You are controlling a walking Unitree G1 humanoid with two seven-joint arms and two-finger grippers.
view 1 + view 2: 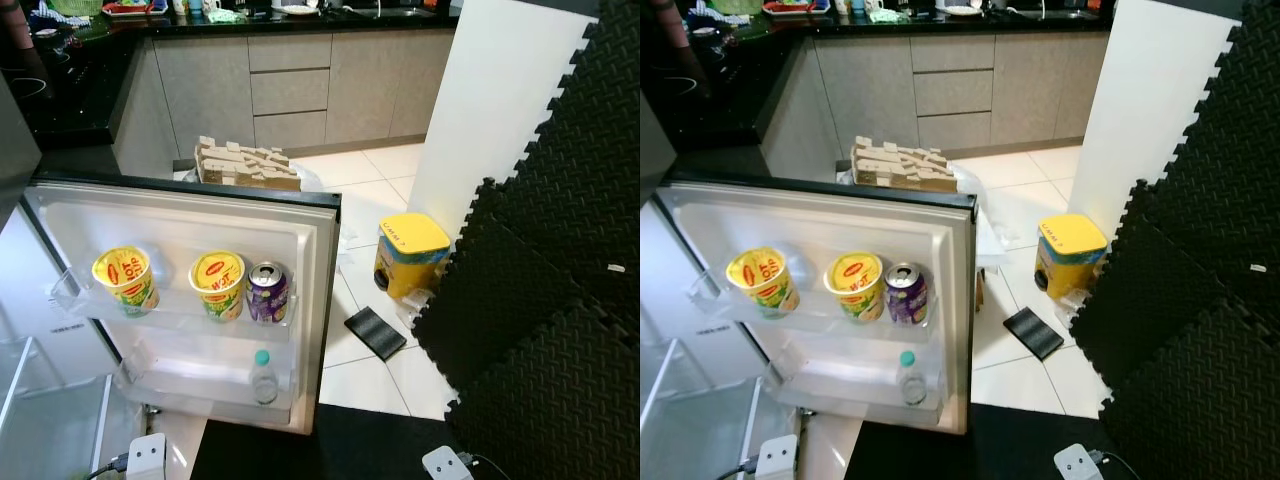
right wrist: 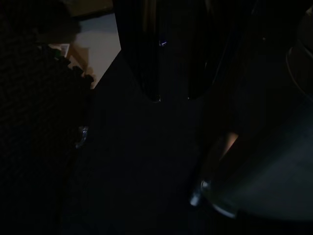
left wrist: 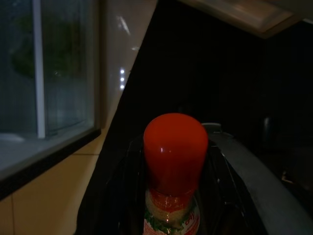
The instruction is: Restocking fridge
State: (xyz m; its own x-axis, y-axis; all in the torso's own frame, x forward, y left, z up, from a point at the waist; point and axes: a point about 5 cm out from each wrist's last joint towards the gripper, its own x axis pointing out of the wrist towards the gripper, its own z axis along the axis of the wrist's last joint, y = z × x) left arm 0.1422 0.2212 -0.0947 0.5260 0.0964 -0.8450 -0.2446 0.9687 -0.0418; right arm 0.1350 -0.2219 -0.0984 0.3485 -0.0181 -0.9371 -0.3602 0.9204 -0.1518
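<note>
Fridge door (image 1: 315, 300) open, partly stocked — two noodle cups (image 1: 125, 280), can (image 1: 267, 291), water bottle (image 1: 263, 375). Left gripper (image 3: 171, 196) grips a red-capped bottle (image 3: 175, 149), unshelved; right gripper (image 2: 172, 98) narrow, idle.

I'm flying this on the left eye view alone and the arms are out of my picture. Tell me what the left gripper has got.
Observer: The left gripper holds a bottle with a red cap, seen in the left wrist view.
Operator: Describe the bottle below the cap.
Observer: There is a label with red and green print on it; its words are too dark to read.
Operator: Now report on the right gripper.
Observer: The right wrist view is very dark. The right gripper hangs with nothing between its fingertips.
</note>
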